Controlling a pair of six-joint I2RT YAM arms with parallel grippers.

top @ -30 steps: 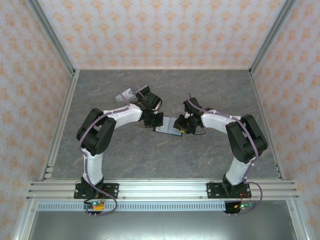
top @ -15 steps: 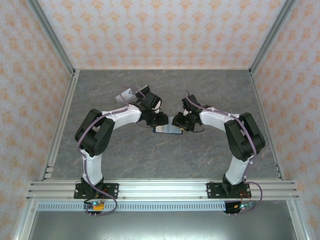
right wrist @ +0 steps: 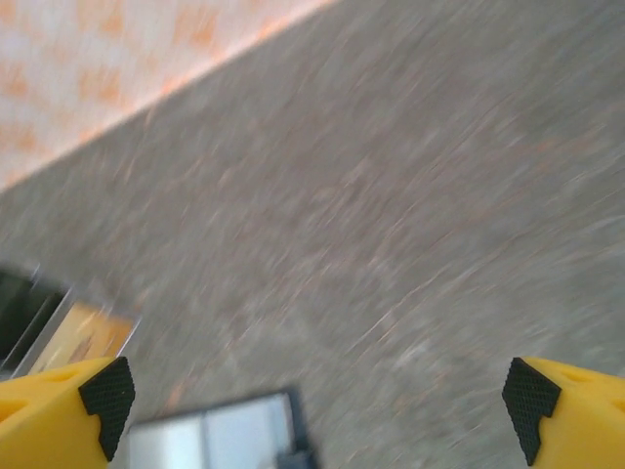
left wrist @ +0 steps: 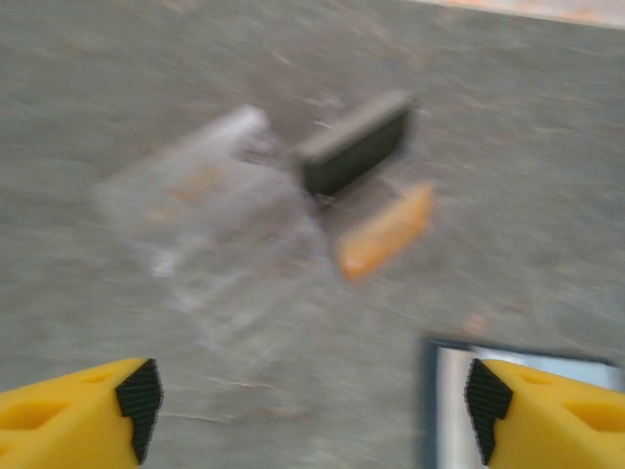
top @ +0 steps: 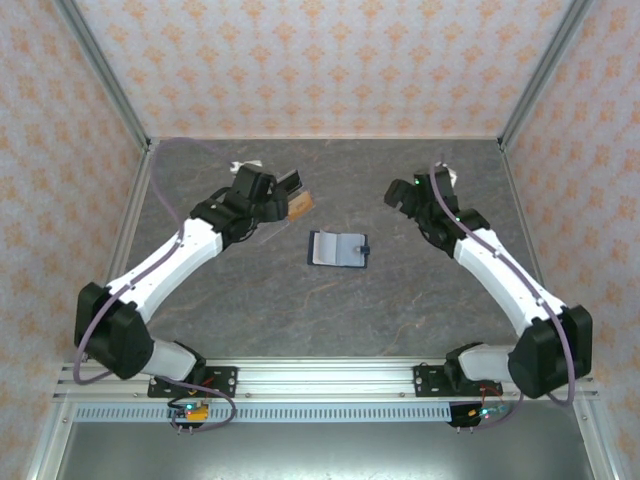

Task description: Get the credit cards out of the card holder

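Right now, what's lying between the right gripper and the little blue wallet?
Nothing. In the top view, the stretch of grey table from the right gripper to the navy card holder is bare.

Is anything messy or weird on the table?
Nothing looks spilled or broken. The card holder lies open in the middle of the table, and an orange-brown card sits at a slant in the clear stand, away from the holder.

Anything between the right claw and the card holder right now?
Nothing visible. The right claw is open and off to the side of the card holder, which lies open on the table. Bare tabletop lies between them.
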